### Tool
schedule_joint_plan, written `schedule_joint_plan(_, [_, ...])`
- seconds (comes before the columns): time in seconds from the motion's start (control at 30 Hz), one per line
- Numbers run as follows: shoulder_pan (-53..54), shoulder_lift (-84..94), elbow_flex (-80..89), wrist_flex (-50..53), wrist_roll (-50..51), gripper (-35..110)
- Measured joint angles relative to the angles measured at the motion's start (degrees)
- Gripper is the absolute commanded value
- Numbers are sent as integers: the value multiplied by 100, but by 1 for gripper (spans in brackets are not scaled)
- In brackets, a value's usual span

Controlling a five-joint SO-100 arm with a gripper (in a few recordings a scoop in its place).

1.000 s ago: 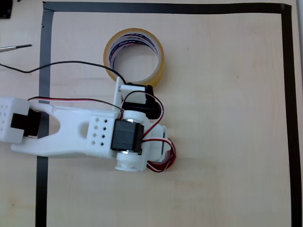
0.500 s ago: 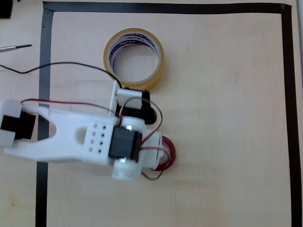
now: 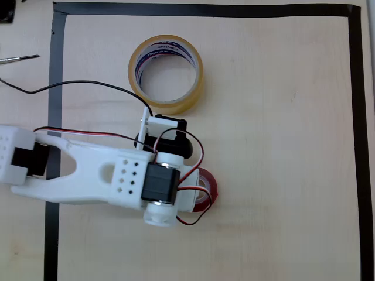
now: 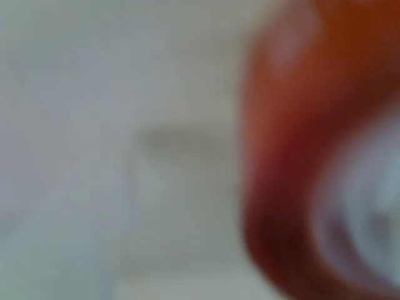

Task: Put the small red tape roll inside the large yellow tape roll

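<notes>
Wooden table (image 3: pixel 281 146), yellow roll (image 3: pixel 166 74) printed blue-red.

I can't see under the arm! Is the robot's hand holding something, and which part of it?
No, it holds nothing yet. The small glossy red tape roll lies partly under the white arm, which hides the hand. The wrist view shows the roll very close.

Bare table (image 3: pixel 281 146) is seen right of both rolls; the large yellow tape roll (image 3: pixel 166 74) stands unobstructed above the arm (image 3: pixel 105 175).
</notes>
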Motion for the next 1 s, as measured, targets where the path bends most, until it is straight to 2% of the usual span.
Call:
schedule_joint_plan(0.07, [18, -105, -158, 9, 0, 15])
schedule_joint_plan(0.13, [0, -255, -387, 9, 0, 1])
schedule_joint_plan(0.17, [-9, -290, -466, 0, 0, 0])
schedule_joint_plan(0.63, [-88, -167, -316, 0, 0, 0])
schedule_joint_plan(0.77, [-378, 721, 378, 0, 0, 0])
schedule_joint_plan(1.0, [-1178, 3296, 1872, 53, 0, 0])
